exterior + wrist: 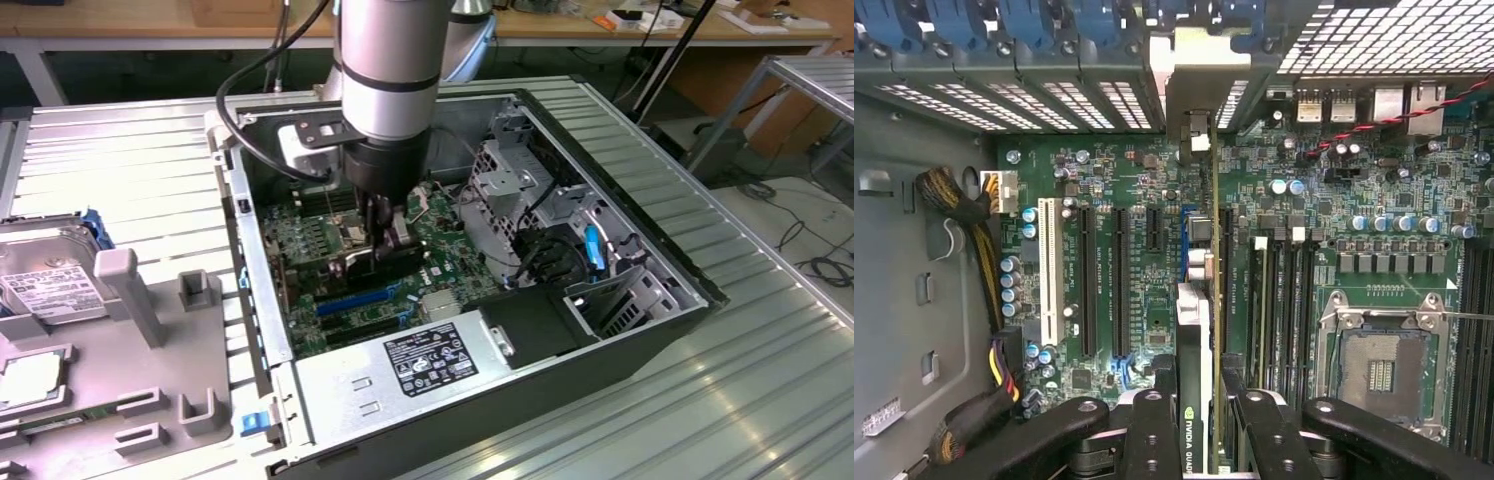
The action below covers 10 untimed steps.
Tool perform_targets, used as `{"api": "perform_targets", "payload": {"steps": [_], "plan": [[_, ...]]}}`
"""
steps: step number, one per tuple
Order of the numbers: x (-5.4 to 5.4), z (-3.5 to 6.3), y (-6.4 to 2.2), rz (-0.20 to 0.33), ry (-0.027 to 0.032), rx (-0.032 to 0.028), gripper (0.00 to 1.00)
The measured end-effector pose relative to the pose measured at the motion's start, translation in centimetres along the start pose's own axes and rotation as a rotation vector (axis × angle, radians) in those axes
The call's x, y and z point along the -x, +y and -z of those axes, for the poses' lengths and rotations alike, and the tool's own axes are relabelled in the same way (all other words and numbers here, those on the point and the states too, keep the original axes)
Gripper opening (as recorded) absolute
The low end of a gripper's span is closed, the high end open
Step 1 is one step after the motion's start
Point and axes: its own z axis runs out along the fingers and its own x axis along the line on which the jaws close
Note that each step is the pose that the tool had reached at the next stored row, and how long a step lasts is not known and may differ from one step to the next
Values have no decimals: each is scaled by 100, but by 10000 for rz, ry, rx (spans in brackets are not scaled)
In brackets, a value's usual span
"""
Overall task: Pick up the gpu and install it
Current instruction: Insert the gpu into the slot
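My gripper (1196, 405) is opening around the gpu (1194, 330), its black fingers (1151, 425) at both faces of the card. The gpu stands on edge over the green motherboard (1104, 180), in line with a long black slot. Its silvery end bracket (1199, 70) reaches the rear slot openings of the case. I cannot tell whether the card's edge sits in the slot. In the exterior view my gripper (387, 240) is lowered deep inside the open computer case (641, 250), with the gpu (380, 258) under it.
Beside the card lie two more black slots (1119, 280) and a white slot (1051, 270). An open CPU socket (1379, 365) and memory slots are on the other side. A power supply (427, 365) fills the case's near end. A hard drive (47, 290) lies on a grey fixture (147, 330) at the exterior view's left.
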Motion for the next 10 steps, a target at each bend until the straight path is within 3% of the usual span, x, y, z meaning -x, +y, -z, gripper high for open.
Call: {"api": "perform_targets", "payload": {"steps": [10], "plan": [[-59, -8, 9, -1, -1, 0, 27]]}}
